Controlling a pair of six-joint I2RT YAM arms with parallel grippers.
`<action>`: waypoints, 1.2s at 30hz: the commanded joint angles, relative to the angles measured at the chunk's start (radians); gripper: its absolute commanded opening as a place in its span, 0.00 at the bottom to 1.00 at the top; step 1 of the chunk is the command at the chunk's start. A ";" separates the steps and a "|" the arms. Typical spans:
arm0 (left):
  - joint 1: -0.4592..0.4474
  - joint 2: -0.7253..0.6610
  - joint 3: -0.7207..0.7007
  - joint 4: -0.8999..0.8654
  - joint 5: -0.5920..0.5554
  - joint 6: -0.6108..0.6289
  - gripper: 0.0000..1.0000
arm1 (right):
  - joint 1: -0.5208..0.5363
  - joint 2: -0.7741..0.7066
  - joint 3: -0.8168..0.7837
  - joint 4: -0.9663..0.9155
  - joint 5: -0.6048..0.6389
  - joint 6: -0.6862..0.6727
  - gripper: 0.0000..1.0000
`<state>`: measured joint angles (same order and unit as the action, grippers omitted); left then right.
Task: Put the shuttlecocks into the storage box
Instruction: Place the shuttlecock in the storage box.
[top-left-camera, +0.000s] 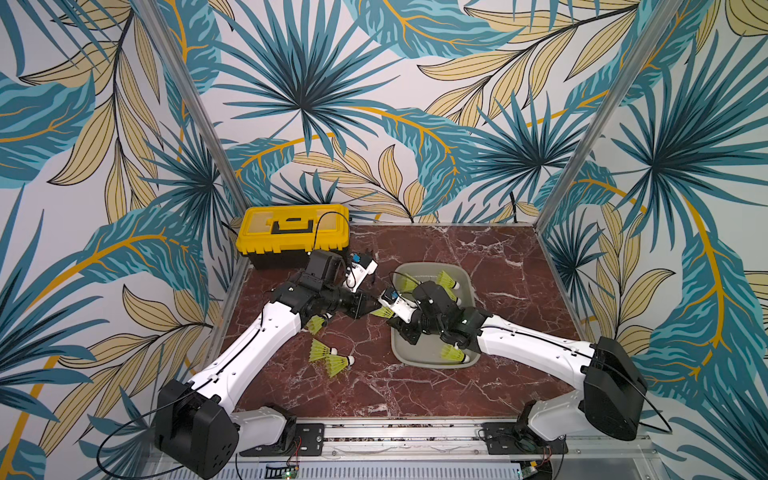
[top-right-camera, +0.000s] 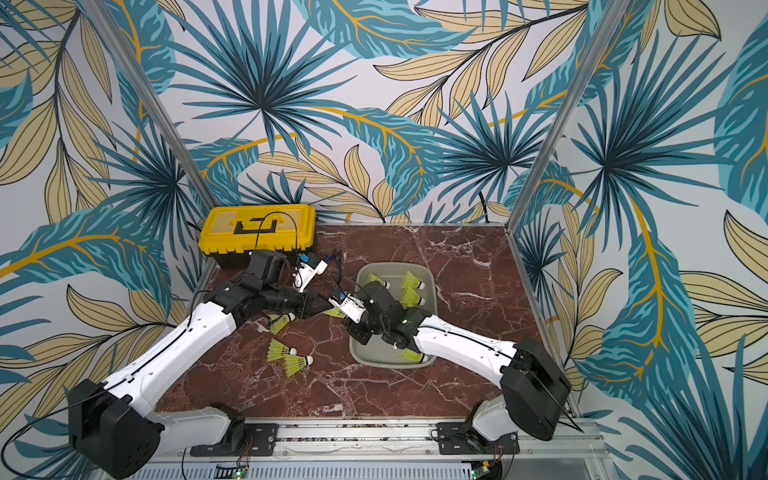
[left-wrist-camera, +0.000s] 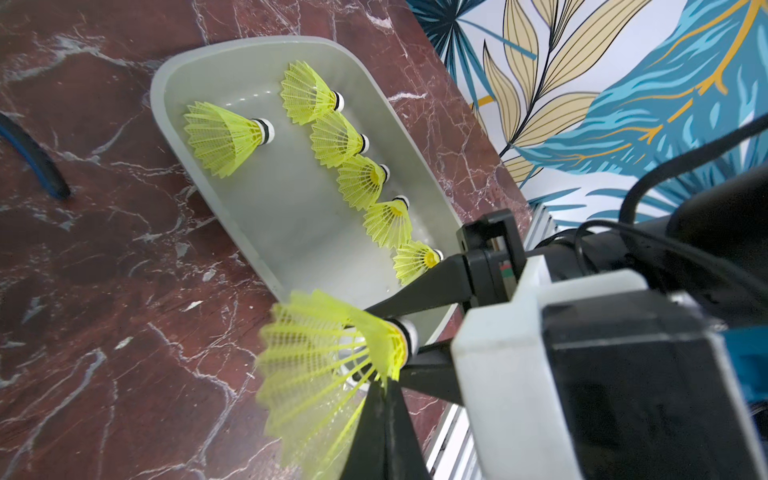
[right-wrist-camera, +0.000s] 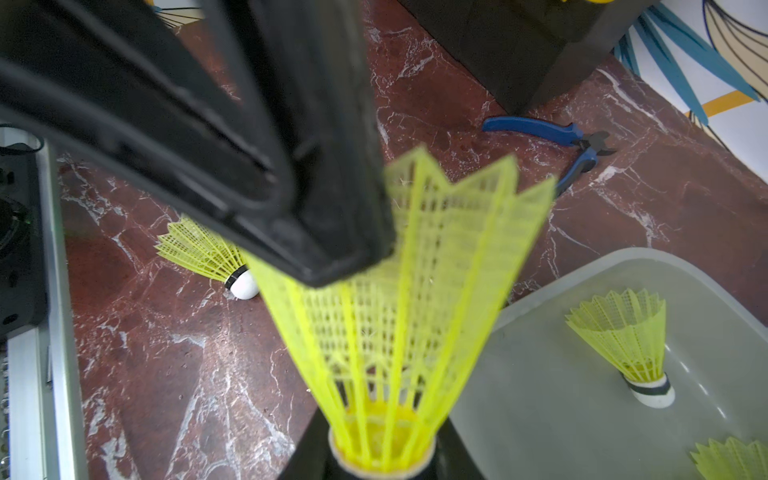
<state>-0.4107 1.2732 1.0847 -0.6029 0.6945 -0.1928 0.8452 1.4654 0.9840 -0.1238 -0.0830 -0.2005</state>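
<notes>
— What stands there, from the biggest thing down?
— The marble table (top-left-camera: 498, 257); at its far left corner a yellow-lidded toolbox (top-left-camera: 291, 232); more to the middle the grey storage box (top-left-camera: 417, 351).
— And the arms?
— The left gripper (left-wrist-camera: 383, 392) is clenched on the skirt of one shuttlecock (left-wrist-camera: 320, 349), which hangs in the air just beside the box's rim (not inside it); the right gripper (right-wrist-camera: 382, 432) has its fingers at both sides of the white tip; whether they press it, I cannot tell.
— The rest?
— Six shuttlecocks (left-wrist-camera: 224, 139) lie in the box; three shuttlecocks (top-left-camera: 322, 350) lie on the table near the left arm; blue-handled pliers (right-wrist-camera: 552, 133) lie near the toolbox.
</notes>
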 joint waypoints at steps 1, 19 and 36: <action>0.004 0.000 0.023 0.141 0.045 -0.122 0.00 | 0.001 -0.035 -0.041 0.048 0.047 0.012 0.42; -0.069 0.158 -0.043 0.615 -0.154 -0.519 0.00 | 0.000 -0.456 -0.363 0.169 0.467 0.122 0.65; -0.168 0.475 0.061 0.687 -0.163 -0.560 0.00 | 0.000 -0.700 -0.458 0.083 0.589 0.156 0.65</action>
<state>-0.5652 1.7321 1.0786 0.0544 0.5274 -0.7517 0.8444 0.7719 0.5545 -0.0162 0.4797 -0.0601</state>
